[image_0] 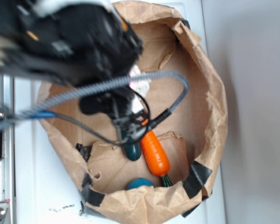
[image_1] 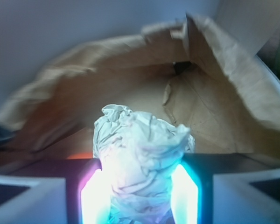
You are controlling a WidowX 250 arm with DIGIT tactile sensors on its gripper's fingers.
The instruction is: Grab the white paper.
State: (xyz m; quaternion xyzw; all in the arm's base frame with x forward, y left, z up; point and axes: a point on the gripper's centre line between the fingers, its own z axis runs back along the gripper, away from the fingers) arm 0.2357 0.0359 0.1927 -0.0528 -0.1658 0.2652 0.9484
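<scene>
While the brown paper bag [image_0: 210, 93] takes up most of the overhead view, its rolled rim patched with black tape and its floor spread wide on the white table [image_0: 46, 196], the robot arm [image_0: 60, 37] reaches in from the upper left, trailing grey cables. Next in size is the orange carrot [image_0: 155, 153] lying on the bag floor toward the near rim, with a dark teal object [image_0: 132, 150] just beside it and a blue ball [image_0: 139, 183] close to the rim; none of these matters for the task. Smallest is the white paper [image_1: 140, 158], hidden under the arm from above but plain in the wrist view: a crumpled wad standing between the two lit fingers [image_1: 94, 198] of the gripper [image_1: 139, 198], which is clenched on its lower half, both pads touching the paper's sides. Judging from its creases, the wad should be very light and soft, likely to squash rather than resist, not slippery and not fragile. Its broad middle looks the best place to hold, since loose outer folds could tear or slide free.
</scene>
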